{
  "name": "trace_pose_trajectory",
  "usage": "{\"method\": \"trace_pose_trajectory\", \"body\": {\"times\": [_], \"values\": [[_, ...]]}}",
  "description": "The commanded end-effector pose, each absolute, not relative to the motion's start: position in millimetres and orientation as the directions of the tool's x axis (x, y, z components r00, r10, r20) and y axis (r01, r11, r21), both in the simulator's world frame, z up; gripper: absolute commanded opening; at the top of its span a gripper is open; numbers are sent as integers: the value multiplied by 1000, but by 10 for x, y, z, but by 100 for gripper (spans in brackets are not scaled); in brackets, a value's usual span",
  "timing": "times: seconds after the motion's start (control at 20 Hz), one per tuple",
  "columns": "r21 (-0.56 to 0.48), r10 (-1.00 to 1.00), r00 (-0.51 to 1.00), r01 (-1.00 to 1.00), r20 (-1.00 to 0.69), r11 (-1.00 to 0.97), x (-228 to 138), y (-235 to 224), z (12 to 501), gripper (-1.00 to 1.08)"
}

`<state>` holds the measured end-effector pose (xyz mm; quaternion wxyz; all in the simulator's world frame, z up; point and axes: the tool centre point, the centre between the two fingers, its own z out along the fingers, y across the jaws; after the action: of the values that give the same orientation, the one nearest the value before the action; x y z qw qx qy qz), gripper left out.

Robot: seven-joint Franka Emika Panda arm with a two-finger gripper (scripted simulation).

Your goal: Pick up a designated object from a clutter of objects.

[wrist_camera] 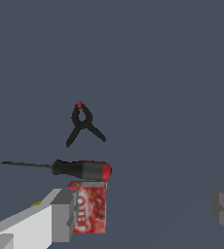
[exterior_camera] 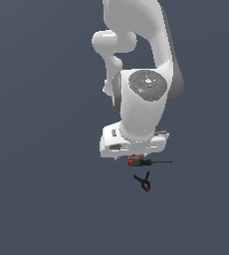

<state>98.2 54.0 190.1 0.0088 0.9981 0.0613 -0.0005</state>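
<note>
Clamp [exterior_camera: 145, 182] lies flat on the dark grey floor [exterior_camera: 47, 199], clear of the arm [exterior_camera: 141, 99], with nothing touching it. In the wrist view the clamp [wrist_camera: 84, 123] shows its red-tipped jaws together and its two black handles spread apart in an X. Screwdriver [wrist_camera: 65, 168] lies just beside it, between clamp and red box; its thin shaft runs out from the black-and-red handle, roughly crosswise to the clamp's long axis. Handle and box overlap in the wrist view; cannot tell if they touch. In the exterior view the screwdriver [exterior_camera: 146, 162] sits just under the arm's hand, shaft pointing to the exterior view's right, clamp a little further from the arm. Gripper [wrist_camera: 143, 214] is open: two grey fingers [wrist_camera: 65, 214] stand wide apart at the edges of the wrist view, holding nothing. It sits over the box end of the clutter, not over the clamp. A sliver of yellow [wrist_camera: 36, 204] shows beside one finger; too small to identify.
</note>
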Motion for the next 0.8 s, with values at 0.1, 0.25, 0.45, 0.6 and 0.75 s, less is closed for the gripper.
{"method": "trace_pose_trajectory", "body": {"times": [0.1,0.25,0.45,0.6,0.75], "values": [[15,175,985,175,-2,-984,1159,791,1509,100],[12,205,979,205,-1,-979,1241,943,1265,100],[8,236,972,236,-1,-972,1310,1108,995,100],[4,253,967,253,-1,-967,1341,1201,840,100],[2,265,964,265,0,-964,1359,1267,728,100]]}}
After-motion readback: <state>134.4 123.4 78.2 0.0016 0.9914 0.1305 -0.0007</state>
